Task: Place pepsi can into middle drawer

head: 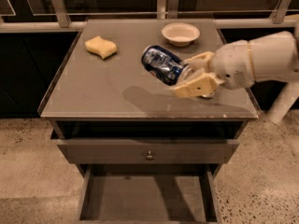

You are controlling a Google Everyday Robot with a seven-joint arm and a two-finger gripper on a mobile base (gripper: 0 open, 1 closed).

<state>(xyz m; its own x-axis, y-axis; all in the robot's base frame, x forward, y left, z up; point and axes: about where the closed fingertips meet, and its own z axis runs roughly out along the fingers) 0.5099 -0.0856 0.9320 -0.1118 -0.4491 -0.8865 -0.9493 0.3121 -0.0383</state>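
The pepsi can (162, 65), dark blue with white markings, is tilted and held off the cabinet top, above its middle right. My gripper (188, 75) reaches in from the right and is shut on the can's right end, with one tan finger (200, 59) above it and one below. The middle drawer (93, 192) is pulled open at the bottom of the view, below the front edge of the cabinet top. Its flat grey floor is bare and its front is cut off by the frame.
A yellow sponge (101, 46) lies at the back left of the cabinet top (93, 92). A white bowl (180, 33) stands at the back middle. The top drawer front with a small knob (149, 155) sticks out slightly. My arm hides the other can almost fully.
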